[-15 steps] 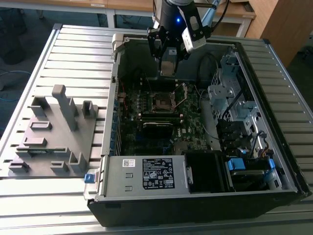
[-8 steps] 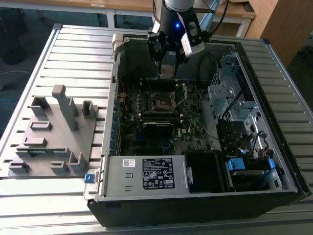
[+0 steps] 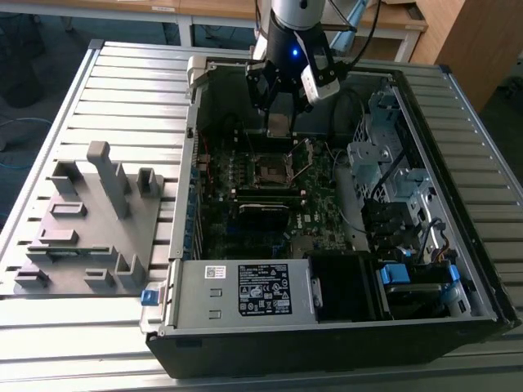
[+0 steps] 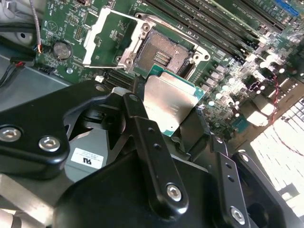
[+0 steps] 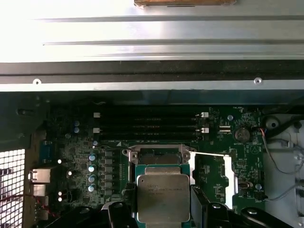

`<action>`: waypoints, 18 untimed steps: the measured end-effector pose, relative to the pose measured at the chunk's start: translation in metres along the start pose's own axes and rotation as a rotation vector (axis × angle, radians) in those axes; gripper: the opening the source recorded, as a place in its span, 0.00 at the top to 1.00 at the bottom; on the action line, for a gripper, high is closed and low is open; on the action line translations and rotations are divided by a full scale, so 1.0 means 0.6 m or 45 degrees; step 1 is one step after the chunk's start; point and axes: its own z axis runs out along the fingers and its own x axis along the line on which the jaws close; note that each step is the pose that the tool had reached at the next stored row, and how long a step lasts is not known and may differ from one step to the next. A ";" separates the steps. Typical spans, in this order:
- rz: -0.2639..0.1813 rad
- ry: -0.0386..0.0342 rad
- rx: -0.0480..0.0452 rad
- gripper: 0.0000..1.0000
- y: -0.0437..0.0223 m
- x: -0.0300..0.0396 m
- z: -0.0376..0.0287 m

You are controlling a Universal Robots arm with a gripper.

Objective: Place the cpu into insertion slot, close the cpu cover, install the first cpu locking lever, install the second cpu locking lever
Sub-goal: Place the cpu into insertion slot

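- Gripper (image 3: pixel 279 113) is clamped on the cpu (image 4: pixel 170 100), one finger on each of two opposite edges. The metal lid faces the wrist cameras.
- The cpu hangs in the air over the motherboard (image 3: pixel 245 220) inside the open computer case (image 3: pixel 335 327). It's above the insertion slot (image 4: pixel 164 51) and not touching it.
- Insertion slot is empty, with the contact field exposed in the second wrist view. Step 1 is in progress: chip picked and brought near, but not seated.
- The cpu cover (image 4: pixel 110 39) is swung open and stands up at an angle beside the slot, on the exterior view's right of it. The opening is clear for the chip.
- Cover closing isn't done.
- Locking levers: neither looks engaged, judging by the open cover. I can't pick out the lever rods clearly.
- My read is that alignment is rough. In the first wrist view the chip overlaps the near part of the slot, and its edges run roughly parallel to the frame.
- The grey fixture plate (image 3: pixel 82 220) sits outside the case on the exterior view's left, well apart from the work.
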 end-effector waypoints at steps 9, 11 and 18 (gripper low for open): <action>0.000 0.0000 0.000 0.46 -0.001 0.000 0.010; 0.000 0.0000 0.000 0.46 -0.001 0.000 0.010; 0.067 -0.0056 -0.001 0.46 -0.001 0.000 0.013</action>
